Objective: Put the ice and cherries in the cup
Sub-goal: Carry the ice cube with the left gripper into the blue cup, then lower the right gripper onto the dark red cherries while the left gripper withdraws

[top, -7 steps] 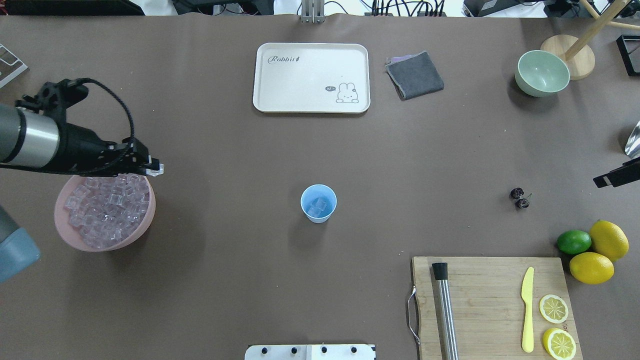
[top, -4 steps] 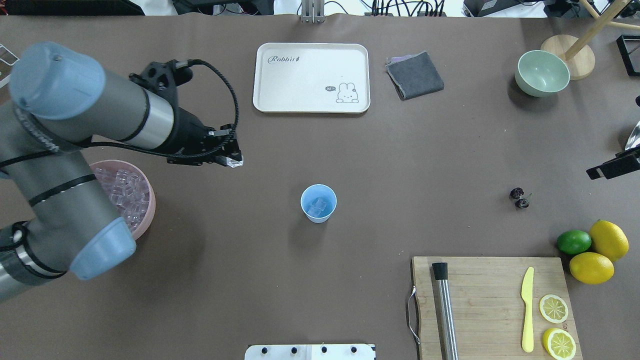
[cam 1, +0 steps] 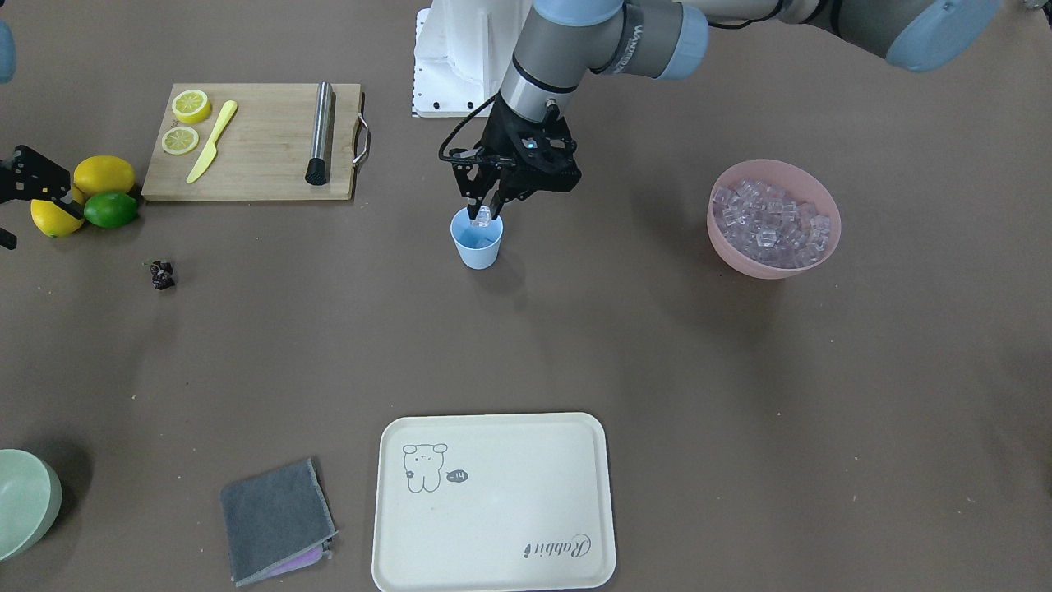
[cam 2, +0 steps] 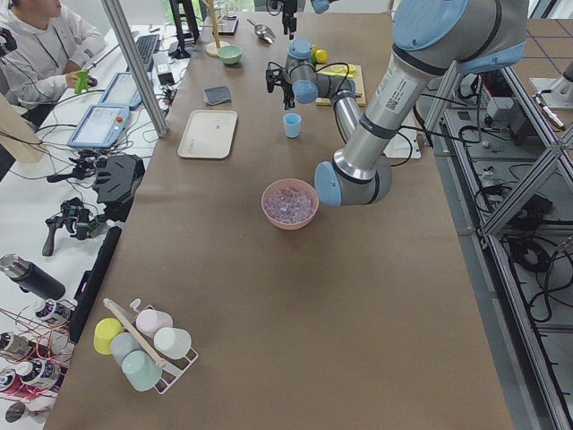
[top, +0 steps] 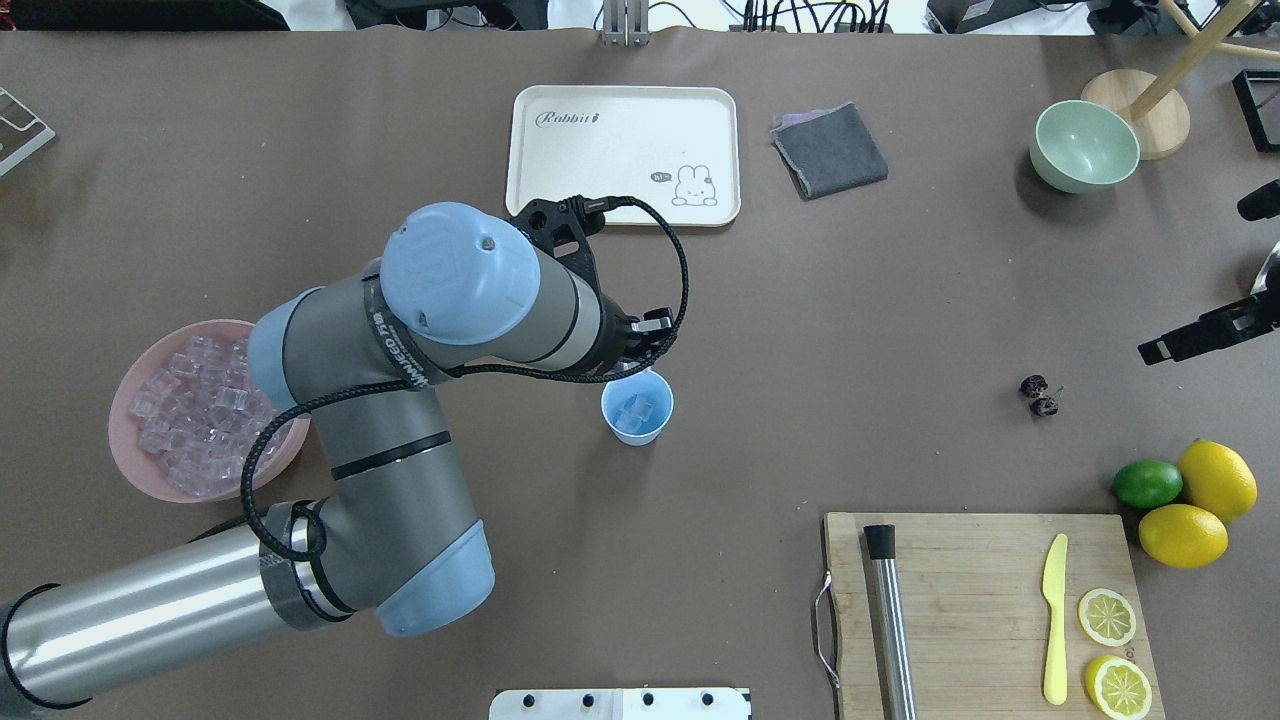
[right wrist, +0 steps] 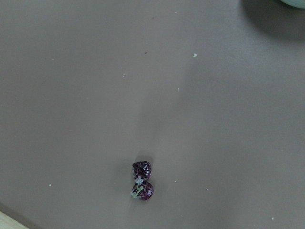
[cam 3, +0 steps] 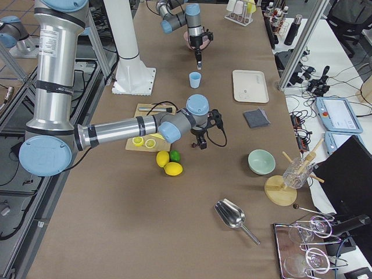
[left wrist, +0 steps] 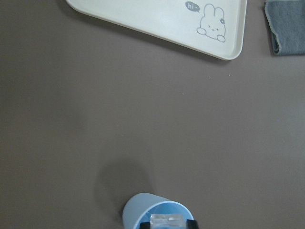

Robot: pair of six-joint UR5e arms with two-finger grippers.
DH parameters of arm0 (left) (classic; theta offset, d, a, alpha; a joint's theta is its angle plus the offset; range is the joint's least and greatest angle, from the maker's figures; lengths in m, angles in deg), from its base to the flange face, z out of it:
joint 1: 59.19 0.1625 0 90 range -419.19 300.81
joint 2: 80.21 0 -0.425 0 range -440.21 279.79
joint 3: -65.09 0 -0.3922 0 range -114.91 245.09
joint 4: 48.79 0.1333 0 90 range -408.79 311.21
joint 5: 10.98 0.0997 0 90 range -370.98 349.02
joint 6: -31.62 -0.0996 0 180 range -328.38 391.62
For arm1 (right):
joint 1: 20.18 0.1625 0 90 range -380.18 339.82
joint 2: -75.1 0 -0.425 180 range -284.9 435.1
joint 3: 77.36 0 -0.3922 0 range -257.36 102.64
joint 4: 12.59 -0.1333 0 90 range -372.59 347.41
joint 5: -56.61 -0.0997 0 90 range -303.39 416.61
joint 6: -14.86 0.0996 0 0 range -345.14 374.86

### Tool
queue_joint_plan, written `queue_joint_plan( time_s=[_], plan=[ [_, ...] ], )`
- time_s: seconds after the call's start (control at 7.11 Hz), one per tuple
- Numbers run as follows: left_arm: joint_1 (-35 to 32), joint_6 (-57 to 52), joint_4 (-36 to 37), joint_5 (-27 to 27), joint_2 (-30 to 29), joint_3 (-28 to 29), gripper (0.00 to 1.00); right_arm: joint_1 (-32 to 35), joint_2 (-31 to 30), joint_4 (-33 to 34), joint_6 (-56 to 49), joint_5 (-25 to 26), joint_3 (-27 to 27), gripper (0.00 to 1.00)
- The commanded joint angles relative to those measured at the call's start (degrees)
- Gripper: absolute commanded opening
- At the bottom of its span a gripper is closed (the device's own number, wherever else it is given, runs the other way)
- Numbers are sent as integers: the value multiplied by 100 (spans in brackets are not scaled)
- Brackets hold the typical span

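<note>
The light blue cup [top: 637, 407] stands mid-table with ice [top: 635, 412] in it. My left gripper [cam 1: 483, 215] hangs just above its rim, shut on one clear ice cube [cam 1: 483, 216]. That cube also shows over the cup in the left wrist view [left wrist: 166, 221]. The pink bowl [top: 118, 440] at the left holds many more ice cubes [top: 195, 430]. The cherries [top: 1040, 396] lie on the bare table at the right and show in the right wrist view [right wrist: 142, 180]. My right gripper [top: 1150, 351] hovers right of the cherries, looks open and holds nothing.
A white rabbit tray [top: 622, 155], a grey cloth [top: 830, 150] and a pale green bowl [top: 1085, 146] lie at the far side. The cutting board [top: 980, 600], near right, carries a muddler, a yellow knife and lemon slices. Lemons [top: 1185, 535] and a lime [top: 1148, 483] sit beside it.
My left arm has swung from the pink bowl to over the cup, carrying the ice cube. My right gripper has moved a little toward the cherries.
</note>
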Motion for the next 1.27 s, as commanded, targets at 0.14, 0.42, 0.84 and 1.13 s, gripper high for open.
queue_joint_plan(
  time_s=[0.14,0.42,0.84,1.13],
  plan=[
    [108,-1,2,166,-6,163,55,-54,-112,-597,56,-27,129,100],
    [108,7,11,167,30,120,97,-106,-87,-588,39,-79,146,99],
    [-40,-36,29,132,537,-502,97,-518,289,-588,56,444,538,96],
    [-68,-28,55,158,548,-566,97,-983,747,-597,12,772,1242,82]
  ],
)
